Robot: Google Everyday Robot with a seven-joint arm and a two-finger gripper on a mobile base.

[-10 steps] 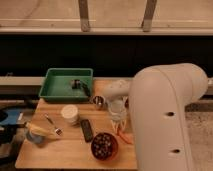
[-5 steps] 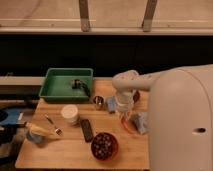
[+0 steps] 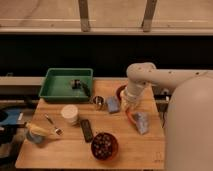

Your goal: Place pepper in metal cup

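The metal cup (image 3: 98,102) is small and shiny and stands upright near the middle of the wooden table (image 3: 60,152), just below the green tray. A slim orange thing, seemingly the pepper (image 3: 130,118), hangs from my gripper to the right of the cup, beside a blue object. My gripper (image 3: 127,106) hangs from the white arm, pointing down and holding the pepper, about a hand's width right of the cup. The wrist hides most of what is under it.
A green tray (image 3: 56,90) holds a dark object at the back left. A white cup (image 3: 70,114), a blue sponge (image 3: 113,104), a dark remote (image 3: 87,130), a bowl of dark food (image 3: 104,145), a banana (image 3: 40,131) and a fork (image 3: 52,125) are spread around. A blue object (image 3: 142,123) lies at the right.
The arm has swung out to the right, uncovering more of the table. The gripper has shifted a little right, away from the metal cup, and now carries the orange thing.
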